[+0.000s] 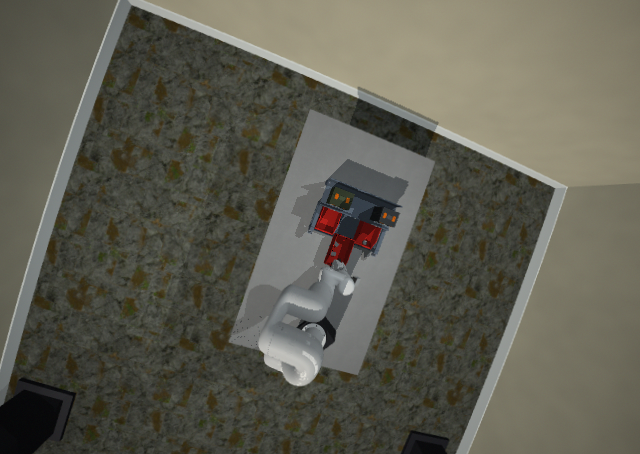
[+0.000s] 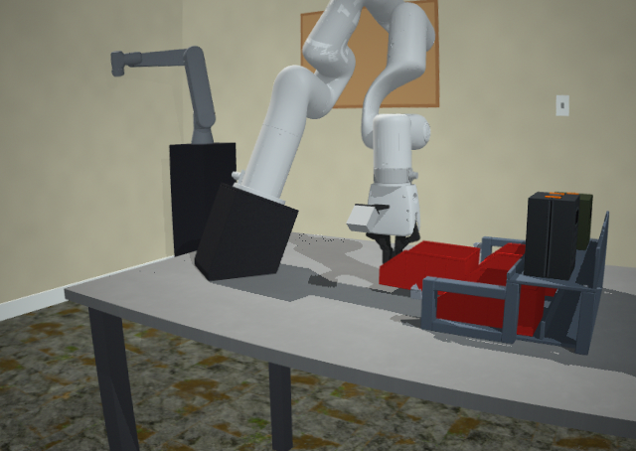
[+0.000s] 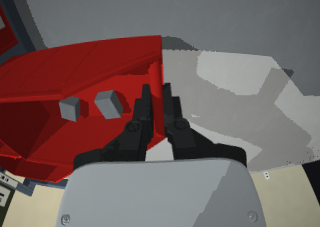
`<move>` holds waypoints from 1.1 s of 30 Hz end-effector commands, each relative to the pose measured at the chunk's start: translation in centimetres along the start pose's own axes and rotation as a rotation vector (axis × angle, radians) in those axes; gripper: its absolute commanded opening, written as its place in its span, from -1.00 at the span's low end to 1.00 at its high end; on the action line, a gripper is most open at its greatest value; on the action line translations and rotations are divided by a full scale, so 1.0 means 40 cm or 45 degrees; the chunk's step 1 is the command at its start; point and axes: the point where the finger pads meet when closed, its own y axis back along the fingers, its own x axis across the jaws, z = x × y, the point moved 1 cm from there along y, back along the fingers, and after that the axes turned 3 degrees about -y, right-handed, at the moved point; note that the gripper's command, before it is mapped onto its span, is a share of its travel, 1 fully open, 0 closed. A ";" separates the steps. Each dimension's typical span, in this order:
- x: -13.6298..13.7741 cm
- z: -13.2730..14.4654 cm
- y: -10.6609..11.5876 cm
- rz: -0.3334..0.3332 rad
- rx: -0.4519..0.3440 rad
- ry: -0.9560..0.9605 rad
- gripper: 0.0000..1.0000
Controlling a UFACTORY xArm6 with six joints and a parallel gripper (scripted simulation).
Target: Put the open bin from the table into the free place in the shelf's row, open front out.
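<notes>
Tool state: the gripper is closed on the bin. Its fingers stand close together, with one wall of the bin clamped between them. This is the end wall nearest the arm's base. One finger is inside the bin; the other is outside, against the opposite face of the same wall. The tool points downward, and the body of the bin extends from the fingers toward the shelf.

Bin position: the bin is outside its place, in front of the shelf. From the top, its far end is at the front of the gap between the left bin and the right bin. Contact with either neighbour or with the shelf front cannot be confirmed. In the exterior view the bin appears raised above the table. Whether it is exactly level cannot be determined.

Contents: two grey parts, the near part and the far part, lie inside the bin, apart from each other. The near part is closer to the inner finger; neither is between the fingers.

Surroundings: an olive case and a dark case stand upright at the rear of the shelf.
</notes>
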 end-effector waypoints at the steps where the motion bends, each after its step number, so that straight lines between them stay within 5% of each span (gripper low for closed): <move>1: -0.002 0.000 0.001 0.017 0.000 -0.001 -1.00; 33: -0.052 0.002 0.001 0.016 0.000 -0.001 -1.00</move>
